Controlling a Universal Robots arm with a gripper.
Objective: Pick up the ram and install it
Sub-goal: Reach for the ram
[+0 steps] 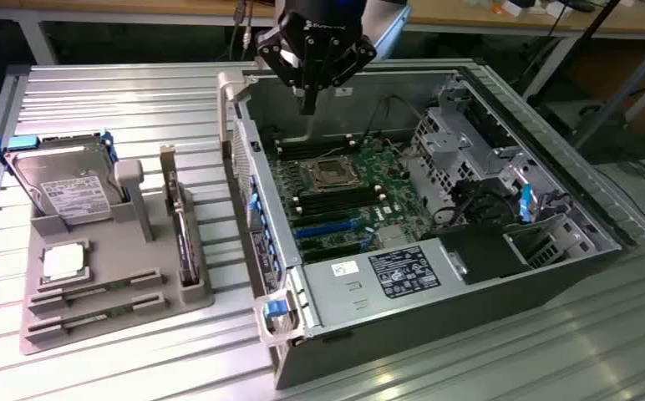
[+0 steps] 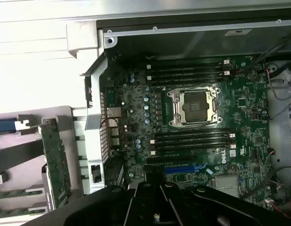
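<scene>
Claw [image 1: 308,102] pinched fully shut, fingertips together in a point, w/ nothing between them and touching nothing. It hangs over the far left corner of the open PC case [image 1: 412,296], above the far memory slots [image 1: 313,149]. In the wrist view its dark body [image 2: 157,212] sits over the motherboard [image 2: 136,108].

Ram stick [image 1: 94,291] lies in a slot of the grey holder tray [image 1: 133,311] outside the case, on the exterior view's left, near side. Second ram stick [image 1: 88,321] is in the next slot, just nearer. Both well apart from the claw.

Same tray: silver CPU chip [image 1: 64,261], hard drive [image 1: 61,188] upright at the far end, expansion card [image 1: 183,234] on edge at the tray's right.

Inside the case: empty CPU socket [image 1: 332,173] mid-board, more slots [image 1: 334,203] just near of it, drive cage [image 1: 456,142] + cables at right. The case's left wall [image 1: 245,159] stands between tray and board.
</scene>
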